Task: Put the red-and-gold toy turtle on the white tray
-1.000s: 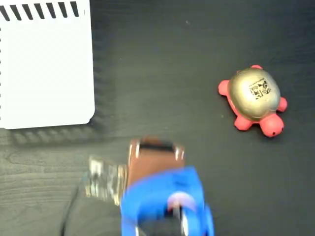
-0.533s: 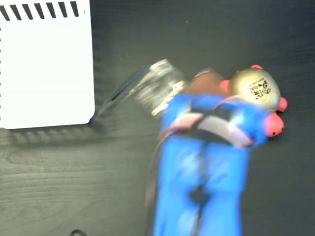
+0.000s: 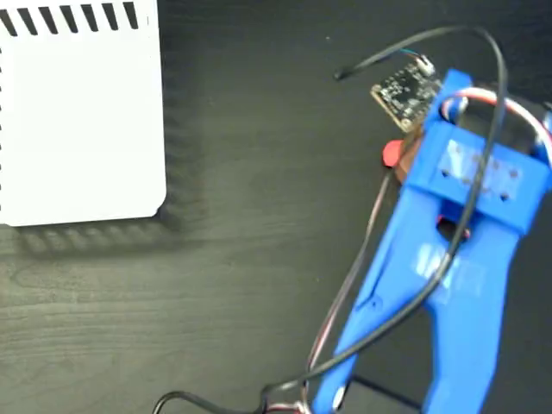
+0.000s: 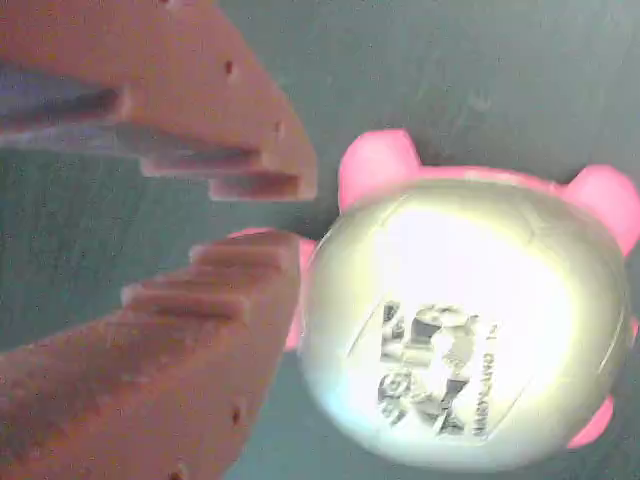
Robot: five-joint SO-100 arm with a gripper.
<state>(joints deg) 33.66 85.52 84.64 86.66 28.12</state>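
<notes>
My blue plastic arm (image 3: 457,285) reaches up from the bottom edge of the fixed view on the right side of a black wood-grain table (image 3: 259,285). It covers nearly all of the small rubbery red-and-gold toy turtle (image 4: 460,330); from overhead only one coral-red foot peeks out at the arm's left edge. A small black circuit board (image 3: 404,89) and a looping black cable (image 3: 448,39) ride on top of the arm.

In the wrist view, my gripper (image 4: 285,215) shows as two orange ridged fingers (image 4: 230,290) entering from the left. They stand slightly apart, with a narrow gap at the tips, and nothing is between them. The tips sit just beside the turtle's left edge. I cannot tell whether they touch it. The turtle's shiny domed gold shell faces the camera, its black square code mark visible, with pink feet poking out around the rim. It rests on the dark table.

The large flat white rectangular tray (image 3: 82,121), with black slanted stripes along its top edge, lies in the upper left corner of the fixed view, well apart from the turtle.
</notes>
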